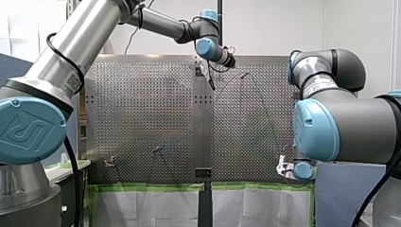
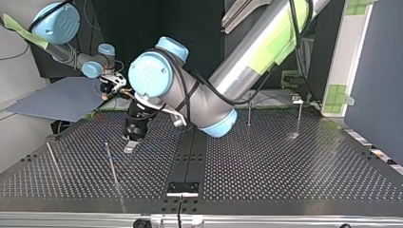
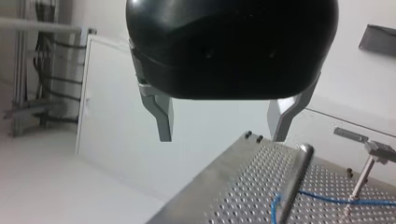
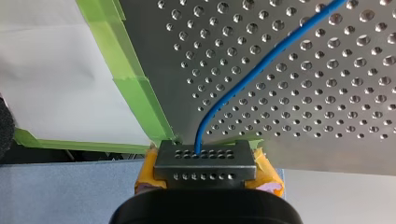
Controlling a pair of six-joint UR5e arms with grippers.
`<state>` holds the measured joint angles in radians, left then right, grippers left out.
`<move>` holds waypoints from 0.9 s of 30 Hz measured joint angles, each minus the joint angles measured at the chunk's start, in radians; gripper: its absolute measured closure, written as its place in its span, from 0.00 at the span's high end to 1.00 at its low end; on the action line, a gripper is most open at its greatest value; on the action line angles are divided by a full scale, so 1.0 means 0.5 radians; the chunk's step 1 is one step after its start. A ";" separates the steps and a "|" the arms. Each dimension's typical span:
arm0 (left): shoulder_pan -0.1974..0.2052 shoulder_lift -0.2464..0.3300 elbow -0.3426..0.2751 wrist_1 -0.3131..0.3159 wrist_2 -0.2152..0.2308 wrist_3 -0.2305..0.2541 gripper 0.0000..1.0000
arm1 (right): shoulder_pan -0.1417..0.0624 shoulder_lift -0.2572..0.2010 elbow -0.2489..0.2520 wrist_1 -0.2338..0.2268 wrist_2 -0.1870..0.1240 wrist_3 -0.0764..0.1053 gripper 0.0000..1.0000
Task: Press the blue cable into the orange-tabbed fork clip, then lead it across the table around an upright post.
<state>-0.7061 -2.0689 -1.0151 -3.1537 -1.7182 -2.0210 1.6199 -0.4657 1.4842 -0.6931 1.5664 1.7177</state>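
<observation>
Right pincer (image 4: pixel 204 162) clamps the blue cable (image 4: pixel 261 64), left pincer (image 3: pixel 224 127) gapes empty, upright post (image 3: pixel 295 182) just ahead; routing step judged underway, next requiring a taut sweep round it

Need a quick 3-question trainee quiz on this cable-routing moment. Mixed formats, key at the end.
1. True or false: my left gripper holds the blue cable.
2. What is my right gripper shut on? A) the orange-tabbed clip B) the blue cable C) nothing
3. Fill in: in the left wrist view, ahead of the open fingers, the cable passes an upright metal ____.

Key
1. False: its fingers are apart with nothing between them.
2. B: the cable comes out from between its yellow pads and runs over the perforated table.
3. post
</observation>
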 joint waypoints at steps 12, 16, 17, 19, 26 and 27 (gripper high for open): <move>-0.011 -0.046 0.065 -0.019 0.040 0.157 1.00 | 0.005 0.000 0.000 0.003 0.000 0.001 0.00; -0.029 -0.116 0.123 -0.072 0.033 0.222 1.00 | 0.006 0.000 0.000 0.007 0.000 0.001 0.00; -0.037 -0.138 0.143 -0.094 0.019 0.243 1.00 | 0.006 0.000 0.000 0.007 0.000 0.002 0.00; -0.045 -0.164 0.168 -0.127 -0.008 0.278 1.00 | 0.007 0.000 0.000 0.008 0.000 0.001 0.00; -0.054 -0.191 0.197 -0.225 -0.136 0.413 1.00 | 0.008 0.000 0.000 0.008 0.000 0.001 0.00; -0.054 -0.191 0.197 -0.228 -0.150 0.430 1.00 | 0.008 0.000 0.000 0.008 0.000 0.001 0.00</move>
<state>-0.7332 -2.1645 -0.9165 -3.2677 -1.7932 -1.8059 1.6238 -0.4658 1.4842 -0.6890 1.5664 1.7181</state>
